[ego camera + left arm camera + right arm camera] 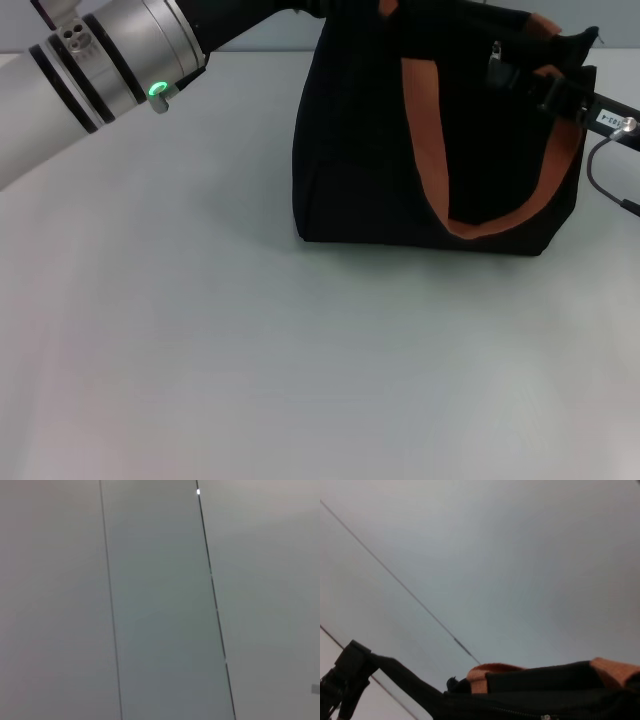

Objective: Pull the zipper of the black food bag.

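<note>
Black food bag (400,150) stood at the counter's (300,360) far edge — right claw (540,85) at its top corner, grip indiscernible; left claw unseen.

The left arm (90,70) is a thick round tube of pale silver-grey metal. Two black rings go around it, close together. Near them a small round cap (75,37) has a few dark screw holes. A small green light (157,93) glows on the edge of the joint, and after this joint the arm becomes black.

The right arm (575,100) is black and blocky. It carries a small white label (610,119) with dark print, too small to read. A thin grey cable (600,170) makes a loop under it.
</note>
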Robot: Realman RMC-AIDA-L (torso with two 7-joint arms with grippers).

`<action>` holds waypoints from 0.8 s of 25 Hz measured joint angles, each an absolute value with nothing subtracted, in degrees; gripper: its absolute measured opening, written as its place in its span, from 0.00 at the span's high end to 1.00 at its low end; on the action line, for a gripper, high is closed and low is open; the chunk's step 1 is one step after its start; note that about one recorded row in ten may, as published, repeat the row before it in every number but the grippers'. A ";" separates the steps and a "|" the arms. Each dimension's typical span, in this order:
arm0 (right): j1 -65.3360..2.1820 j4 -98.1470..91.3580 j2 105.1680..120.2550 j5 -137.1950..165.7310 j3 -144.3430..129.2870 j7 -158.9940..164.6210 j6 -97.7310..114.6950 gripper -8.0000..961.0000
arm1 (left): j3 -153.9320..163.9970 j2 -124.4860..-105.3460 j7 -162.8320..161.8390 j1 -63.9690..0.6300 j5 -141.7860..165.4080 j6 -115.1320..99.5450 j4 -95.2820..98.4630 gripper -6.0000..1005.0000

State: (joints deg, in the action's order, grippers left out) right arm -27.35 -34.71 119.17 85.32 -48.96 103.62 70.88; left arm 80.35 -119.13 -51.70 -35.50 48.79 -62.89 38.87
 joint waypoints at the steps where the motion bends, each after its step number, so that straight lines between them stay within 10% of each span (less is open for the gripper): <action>1: -27.19 -34.71 119.19 85.32 -48.76 103.76 70.89 0.99 | 80.29 -119.13 -51.48 -35.50 48.78 -62.76 38.87 0.99; 20: -24.88 -36.23 119.22 85.18 -44.12 105.02 71.54 0.99 | 79.43 -119.09 -50.36 -35.33 47.53 -61.15 38.64 0.99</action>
State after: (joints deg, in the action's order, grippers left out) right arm -24.88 -36.23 119.22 85.18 -44.12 105.02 71.54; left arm 79.43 -119.09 -50.36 -35.33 47.53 -61.15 38.64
